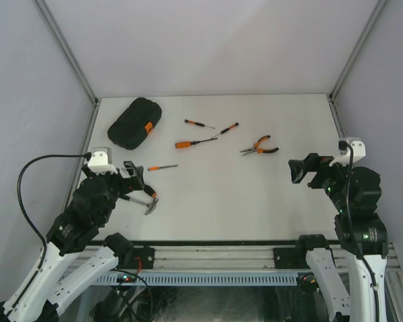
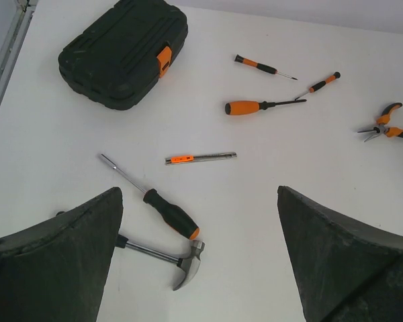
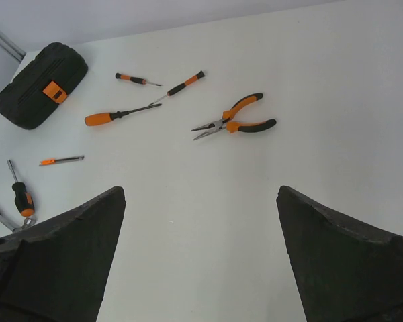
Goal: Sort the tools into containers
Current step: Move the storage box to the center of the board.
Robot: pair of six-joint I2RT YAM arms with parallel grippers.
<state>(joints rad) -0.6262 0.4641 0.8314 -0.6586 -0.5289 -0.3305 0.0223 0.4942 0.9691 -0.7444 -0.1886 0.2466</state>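
Nothing was sorted yet. The left pincer [image 1: 138, 178] hung released near the hammer [image 1: 146, 203] by the bench's [image 1: 242, 201] near-left edge. The case [image 1: 135, 123] sat shut in the far-left corner. Screwdrivers [image 1: 195, 143] and pliers [image 1: 260, 147] lay mid-bench, and the right pincer [image 1: 307, 171] gaped empty.

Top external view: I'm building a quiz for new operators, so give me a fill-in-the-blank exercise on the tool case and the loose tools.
1. The black tool case has its lid ___.
2. Its latch is coloured ___.
3. The pliers lie to the ___ of the tool case.
4. The hammer lies on the ___ side of the table, by its near edge.

Missing words: closed; orange; right; left.
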